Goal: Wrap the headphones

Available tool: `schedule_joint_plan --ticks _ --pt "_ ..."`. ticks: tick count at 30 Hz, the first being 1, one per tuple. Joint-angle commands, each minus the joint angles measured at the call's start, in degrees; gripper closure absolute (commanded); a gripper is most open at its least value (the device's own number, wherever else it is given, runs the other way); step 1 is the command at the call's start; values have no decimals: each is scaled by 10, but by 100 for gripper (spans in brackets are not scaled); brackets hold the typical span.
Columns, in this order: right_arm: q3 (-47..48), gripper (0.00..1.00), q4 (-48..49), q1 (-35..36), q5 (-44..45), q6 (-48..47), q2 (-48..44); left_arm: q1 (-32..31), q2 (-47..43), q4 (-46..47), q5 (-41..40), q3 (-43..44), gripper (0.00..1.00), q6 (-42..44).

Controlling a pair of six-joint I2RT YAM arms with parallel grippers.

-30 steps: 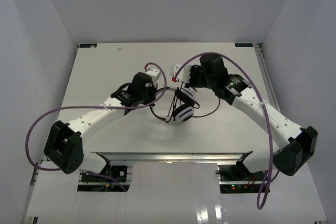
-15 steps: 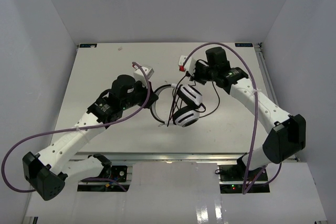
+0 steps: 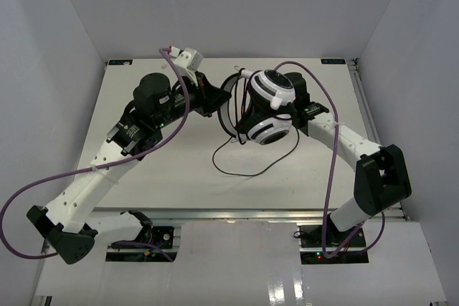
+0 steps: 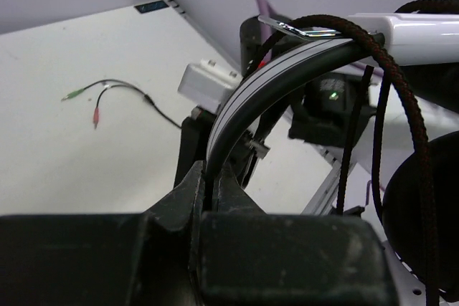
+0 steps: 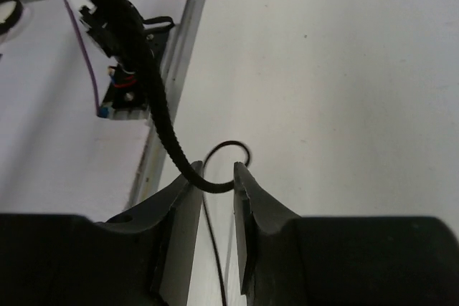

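Note:
The headphones (image 3: 271, 91) hang in the air above the table's back middle, white ringed earcups one above the other. My left gripper (image 3: 213, 99) is shut on their black headband (image 4: 247, 98), which runs up out of the jaws in the left wrist view. The thin black cable (image 3: 244, 170) droops from the earcups onto the table in a loop. Its green and red plugs (image 4: 84, 98) lie on the table. My right gripper (image 5: 214, 177) is open, with a braided stretch of cable (image 5: 154, 98) crossing loosely between its fingertips. In the top view the earcups hide that gripper.
Thick purple robot cables (image 3: 172, 116) arc over both arms. A metal rail (image 3: 362, 105) runs along the table's right edge, close to the right arm (image 3: 344, 141). White walls enclose the table on three sides.
The left arm has lifted the headphones off the table, up and toward the back. The right gripper's jaws have parted and now stand behind the raised earcups.

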Motion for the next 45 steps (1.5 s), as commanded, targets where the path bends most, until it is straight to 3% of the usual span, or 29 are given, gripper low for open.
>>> schedule_joint_plan --ticks 1,7,9,13,22,28,33,35,38,45 --pt "-24 66 224 17 -78 195 -1 -2 22 59 32 83 100 -41" --pt "-92 62 409 33 -83 333 7 -3 49 60 2 133 100 -41" --pt "-136 59 542 36 -83 426 6 -2 54 63 -21 145 100 -39" --pt "-176 56 596 46 -81 461 -8 -2 61 61 -96 168 100 -28" --pt "-247 56 471 68 -70 346 -86 -3 90 94 -291 219 100 7" --pt "-270 62 372 72 -78 261 -129 8 100 112 -378 229 100 44" --pt "-273 78 248 73 -80 159 -161 36 99 102 -399 219 100 59" --pt "-265 90 175 72 -75 97 -180 53 97 95 -403 206 100 65" --pt "-231 92 3 70 -19 -38 -208 80 90 88 -406 180 100 77" --pt "-200 92 -133 35 122 -127 -257 137 62 64 -366 121 100 71"
